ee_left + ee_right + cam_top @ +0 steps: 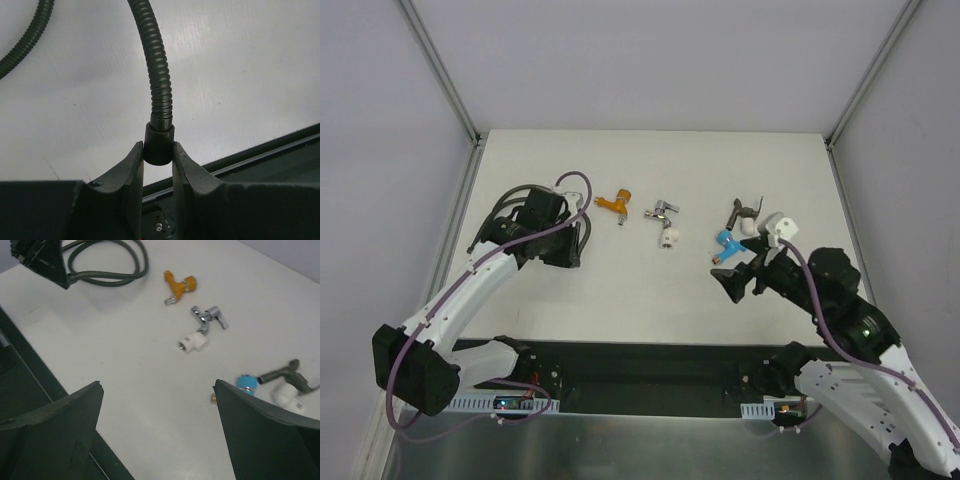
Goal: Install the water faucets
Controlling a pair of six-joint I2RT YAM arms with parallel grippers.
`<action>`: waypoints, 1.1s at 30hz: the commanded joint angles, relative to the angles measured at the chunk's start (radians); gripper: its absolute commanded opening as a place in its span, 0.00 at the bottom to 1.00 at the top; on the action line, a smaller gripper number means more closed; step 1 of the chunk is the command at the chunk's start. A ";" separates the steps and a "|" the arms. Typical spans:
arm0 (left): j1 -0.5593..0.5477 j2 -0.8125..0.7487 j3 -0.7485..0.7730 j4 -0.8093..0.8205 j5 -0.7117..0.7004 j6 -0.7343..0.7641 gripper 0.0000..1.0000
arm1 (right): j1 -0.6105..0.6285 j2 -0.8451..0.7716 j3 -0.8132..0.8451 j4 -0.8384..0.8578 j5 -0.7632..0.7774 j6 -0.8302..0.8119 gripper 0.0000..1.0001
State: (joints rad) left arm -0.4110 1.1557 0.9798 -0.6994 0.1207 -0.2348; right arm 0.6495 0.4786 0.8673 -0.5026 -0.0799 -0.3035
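Left claw (159, 152) pinching hose end (160, 134); right claw (157, 385) hanging spread, empty. You're probably heading for right claw: be keeping grip square, moving slowly, avoiding kinks.

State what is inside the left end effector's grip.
The left end effector pinches the end collar of the dark hose; its fingers cover the collar's gripped sides.

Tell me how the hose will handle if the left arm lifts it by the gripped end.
Probably floppy: the hose is ribbed and curves away from the left end effector, so the rest should sag and trail. Its smooth round end cap might pivot in the grip.
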 commanded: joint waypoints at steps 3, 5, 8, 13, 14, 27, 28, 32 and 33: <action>-0.080 -0.074 0.166 -0.190 0.075 0.193 0.03 | 0.015 0.182 -0.041 0.369 -0.412 -0.092 0.96; -0.110 -0.082 0.221 -0.233 0.089 0.224 0.03 | 0.050 0.238 -0.024 0.415 -0.436 -0.149 0.96; -0.141 -0.085 0.275 -0.275 0.088 0.250 0.02 | 0.160 0.354 0.022 0.434 -0.377 -0.265 0.96; -0.195 -0.096 0.353 -0.341 0.088 0.281 0.02 | 0.295 0.547 0.116 0.450 -0.351 -0.391 0.99; -0.202 -0.097 0.359 -0.353 0.088 0.281 0.02 | 0.309 0.570 0.131 0.449 -0.344 -0.411 0.99; -0.259 -0.163 0.413 -0.402 0.189 0.285 0.02 | 0.361 0.847 0.306 0.532 -0.469 -0.487 0.88; -0.259 -0.166 0.418 -0.403 0.200 0.287 0.02 | 0.363 0.857 0.311 0.541 -0.481 -0.483 0.87; -0.261 -0.179 0.442 -0.403 0.243 0.292 0.03 | 0.374 0.905 0.337 0.567 -0.520 -0.471 0.82; -0.259 -0.180 0.444 -0.403 0.247 0.292 0.02 | 0.375 0.920 0.346 0.570 -0.524 -0.470 0.79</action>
State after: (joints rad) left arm -0.6621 0.9985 1.3739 -1.1011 0.2920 0.0383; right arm 1.0115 1.3685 1.1465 -0.0124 -0.5148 -0.7677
